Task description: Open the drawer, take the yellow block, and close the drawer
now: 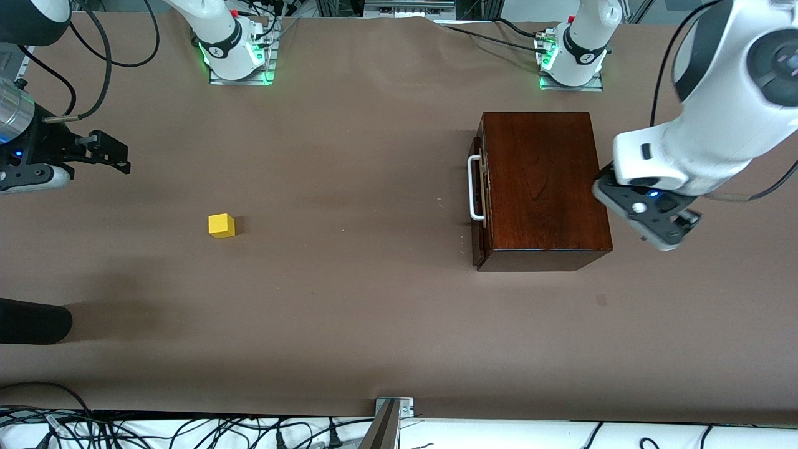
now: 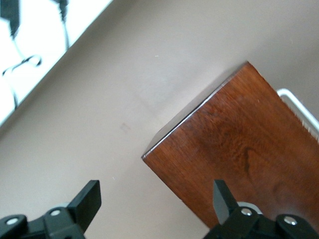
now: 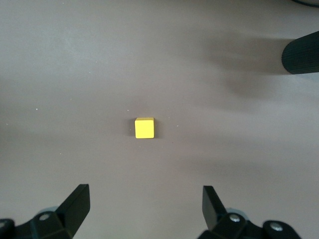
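The yellow block (image 1: pixel 221 225) sits alone on the brown table toward the right arm's end, and it shows ahead of the right wrist camera (image 3: pixel 144 128). My right gripper (image 1: pixel 118 157) (image 3: pixel 144 196) hovers open and empty near that end, apart from the block. The dark wooden box (image 1: pixel 542 187) (image 2: pixel 239 149) stands toward the left arm's end. Its drawer front (image 1: pixel 480 187) lies against the box with only a thin pale seam, white handle (image 1: pixel 475 187) facing the block. My left gripper (image 1: pixel 614 199) (image 2: pixel 155 194) is open at the box's edge away from the handle, holding nothing.
A black cylindrical object (image 1: pixel 31 321) (image 3: pixel 301 52) lies at the table's edge near the right arm's end, nearer the front camera than the block. Cables (image 1: pixel 187 430) and a metal bracket (image 1: pixel 394 408) line the table's near edge. Both arm bases stand along the table's top edge in the front view.
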{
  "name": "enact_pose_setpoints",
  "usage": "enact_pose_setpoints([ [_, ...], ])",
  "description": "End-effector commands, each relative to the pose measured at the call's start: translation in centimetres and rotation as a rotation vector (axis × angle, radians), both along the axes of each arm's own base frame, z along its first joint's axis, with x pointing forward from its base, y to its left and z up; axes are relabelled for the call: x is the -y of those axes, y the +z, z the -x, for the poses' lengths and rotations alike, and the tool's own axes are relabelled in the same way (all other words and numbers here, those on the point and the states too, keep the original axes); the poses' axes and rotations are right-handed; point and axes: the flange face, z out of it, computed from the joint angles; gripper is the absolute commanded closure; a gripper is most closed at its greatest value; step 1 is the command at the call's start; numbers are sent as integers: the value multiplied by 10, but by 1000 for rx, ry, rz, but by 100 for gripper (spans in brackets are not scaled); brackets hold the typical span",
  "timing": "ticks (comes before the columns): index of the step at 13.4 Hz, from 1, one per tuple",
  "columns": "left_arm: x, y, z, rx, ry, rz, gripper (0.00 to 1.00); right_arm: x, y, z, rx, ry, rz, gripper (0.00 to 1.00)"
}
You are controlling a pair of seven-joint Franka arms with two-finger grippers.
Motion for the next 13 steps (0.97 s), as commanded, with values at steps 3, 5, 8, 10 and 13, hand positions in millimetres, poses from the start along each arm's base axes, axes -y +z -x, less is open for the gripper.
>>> enact_pose_setpoints([
  [3, -34, 20, 61, 49, 404, -8, 0, -3, 6, 1, -4, 13, -3, 0],
  [5, -75, 16, 65, -10, 505, 124, 0, -4, 6, 1, -3, 15, -3, 0],
  [8, -98, 14, 79, 15, 538, 90, 0, -6, 7, 0, 2, 18, -3, 0],
  [10, -97, 10, 80, 11, 544, 76, 0, -10, 7, 0, 7, 27, -2, 0],
  [13, -97, 9, 80, 11, 588, 78, 0, -16, 8, 0, 15, 38, -5, 0],
])
